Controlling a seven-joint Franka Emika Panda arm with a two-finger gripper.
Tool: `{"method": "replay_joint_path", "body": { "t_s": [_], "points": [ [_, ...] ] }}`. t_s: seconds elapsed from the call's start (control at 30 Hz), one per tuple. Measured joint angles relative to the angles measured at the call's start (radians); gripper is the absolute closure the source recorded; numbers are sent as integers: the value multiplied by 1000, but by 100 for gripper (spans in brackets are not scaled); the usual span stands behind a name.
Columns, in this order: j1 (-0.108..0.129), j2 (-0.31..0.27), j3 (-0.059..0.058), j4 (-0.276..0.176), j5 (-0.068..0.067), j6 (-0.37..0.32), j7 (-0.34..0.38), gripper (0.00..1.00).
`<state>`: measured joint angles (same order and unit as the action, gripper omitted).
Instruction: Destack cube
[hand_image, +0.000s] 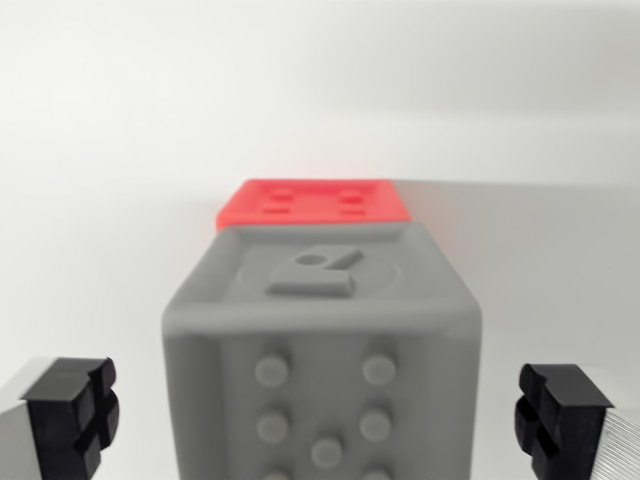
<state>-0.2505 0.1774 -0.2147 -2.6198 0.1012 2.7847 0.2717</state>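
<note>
Gripper (320, 420) spreading wide, fingers (70, 415) flanking grey cube (322, 370) (untouched); red cube (315, 203) lying under it.

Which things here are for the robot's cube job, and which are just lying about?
For the job:
grey cube, close up between the fingers
red cube, showing past the grey one
gripper, jaws open, one finger either side of the grey cube, not touching

Just lying about:
nothing visible, only the plain white surface
</note>
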Motion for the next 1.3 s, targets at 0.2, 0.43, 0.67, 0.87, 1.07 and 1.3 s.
{"method": "replay_joint_path", "body": {
  "t_s": [0.2,0.43,0.67,0.87,1.07,1.3],
  "points": [
    [-6,39,12,4,29,34,-21,0],
    [-11,63,22,8,46,55,-35,0],
    [-12,66,23,9,49,58,-38,100],
    [-12,66,23,9,49,58,-38,100],
    [-12,66,23,9,49,58,-38,100],
    [-12,66,23,9,49,58,-38,100]
  ]
}}
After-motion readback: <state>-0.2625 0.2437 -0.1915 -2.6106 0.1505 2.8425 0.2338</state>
